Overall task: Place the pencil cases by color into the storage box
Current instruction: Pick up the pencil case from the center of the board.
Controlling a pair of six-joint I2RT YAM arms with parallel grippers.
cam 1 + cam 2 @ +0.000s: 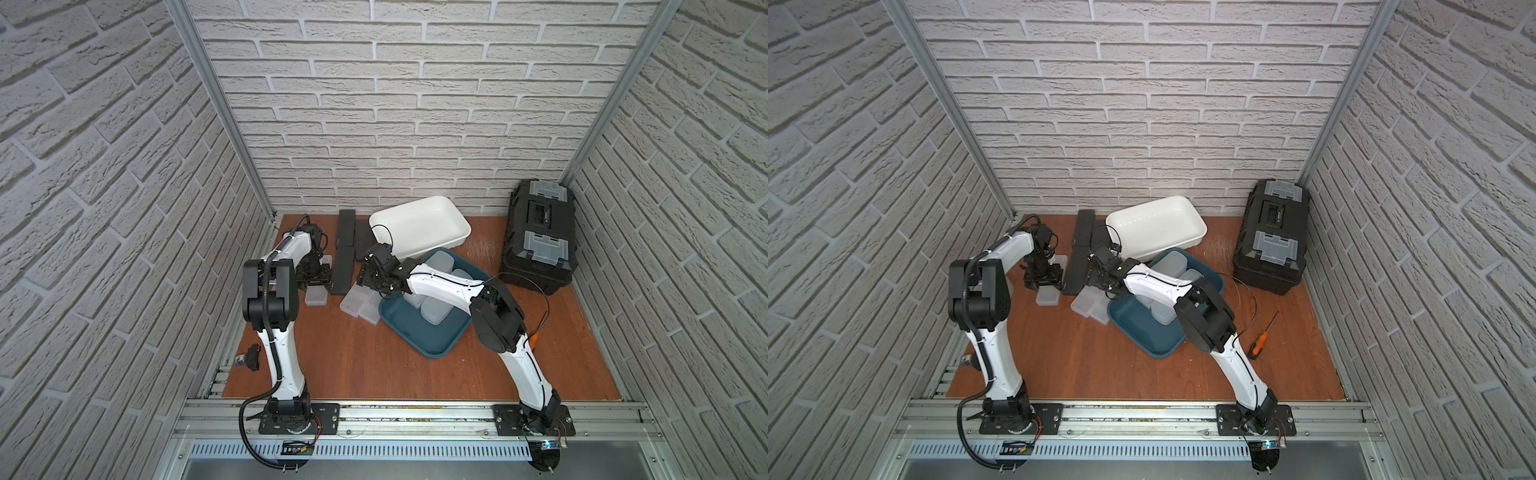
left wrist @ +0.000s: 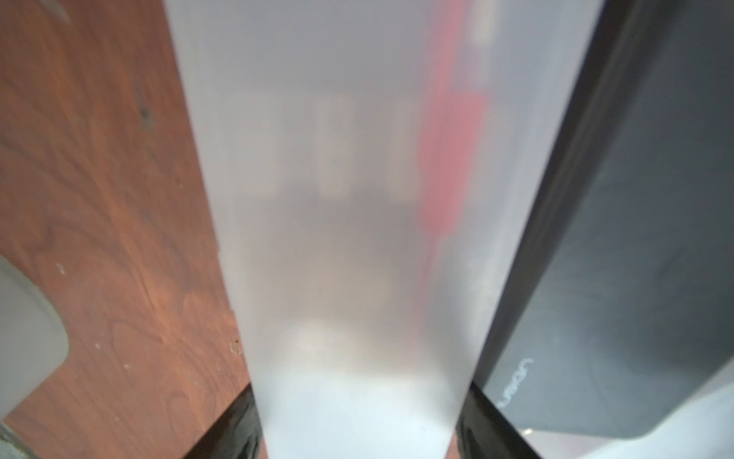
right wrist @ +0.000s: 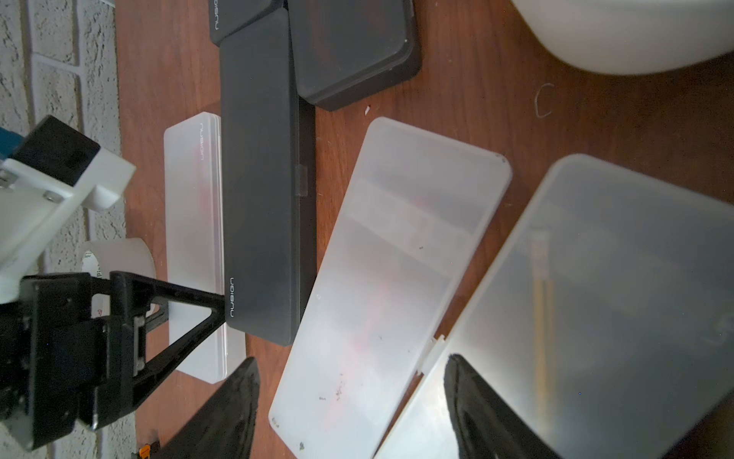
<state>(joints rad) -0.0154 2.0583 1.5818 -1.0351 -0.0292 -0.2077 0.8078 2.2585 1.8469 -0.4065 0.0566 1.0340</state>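
Left wrist view: frosted case between left pincer's open fingers; right pincer apart above second case.

Tally by kind, as I see it from both my arms.
Black pencil cases: three. Frosted pencil cases: three loose on the tabletop, at least two more in the one blue tray, where my right arm covers the pile and I cannot finish. White tub, one; black toolbox, one; screwdriver, one; tape roll, one.
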